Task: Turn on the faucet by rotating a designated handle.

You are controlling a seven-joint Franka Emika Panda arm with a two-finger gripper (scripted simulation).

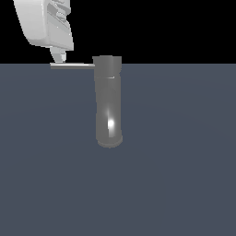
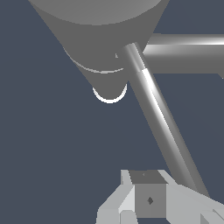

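1. We see the faucet [image 1: 109, 99] standing upright on the dark grey table [image 1: 184, 175], near the middle of the exterior view (a bright highlight sits low on its glossy body).
2. The handle [image 1: 73, 66] is a thin straight rod that projects level from the wider cap of the faucet toward the exterior view's left.
3. The white hand [image 1: 58, 57] hangs tilted above the free end of the handle, and its lower tip seems to touch the rod or to be just above it.
4. In the wrist view the handle [image 2: 164, 122] runs from the faucet [image 2: 96, 39] to just beside one finger [image 2: 148, 199].
5. We cannot tell if the hand is spread or pressed together.
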